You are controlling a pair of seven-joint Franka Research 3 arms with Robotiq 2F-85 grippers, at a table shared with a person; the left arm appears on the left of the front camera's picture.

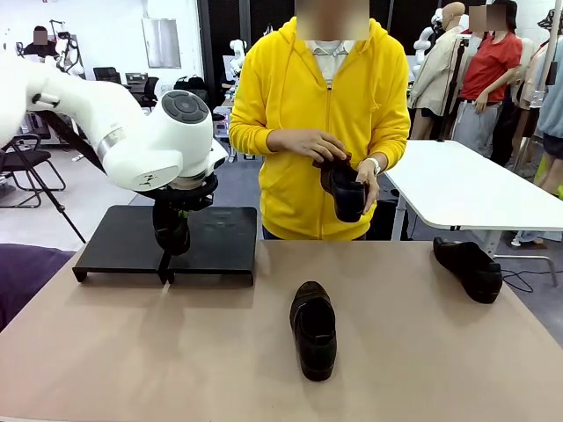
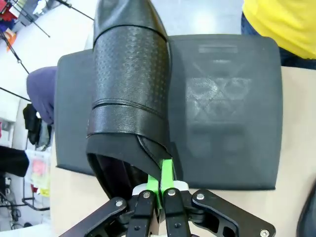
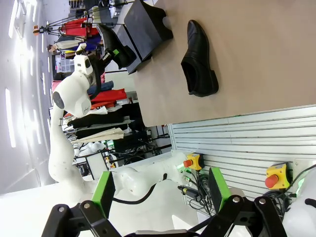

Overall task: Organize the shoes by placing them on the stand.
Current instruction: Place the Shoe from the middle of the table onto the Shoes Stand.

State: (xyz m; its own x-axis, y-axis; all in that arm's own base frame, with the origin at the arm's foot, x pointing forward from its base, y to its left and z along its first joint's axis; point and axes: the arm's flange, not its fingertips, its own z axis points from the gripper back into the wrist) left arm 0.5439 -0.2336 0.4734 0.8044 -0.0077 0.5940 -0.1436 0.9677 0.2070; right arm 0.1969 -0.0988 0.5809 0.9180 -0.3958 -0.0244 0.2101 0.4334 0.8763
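Beige tabletop (image 1: 176, 352) bears two loose shoes (image 1: 313, 330) (image 1: 468, 268); left tool (image 2: 161, 180) pinches a shoe (image 2: 128, 74) over the stand (image 2: 227, 98); right tool (image 3: 160, 190) gapes.

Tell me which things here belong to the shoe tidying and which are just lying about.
Belong to the job:
stand
held shoe, pinched by the left gripper
person's shoe
middle shoe
far-right shoe

Just lying about:
white table behind
purple object at left
red stop buttons

Table (image 1: 132, 352) holds the stand (image 1: 220, 233), middle shoe (image 1: 313, 330) and right shoe (image 1: 468, 268), perhaps tipped.
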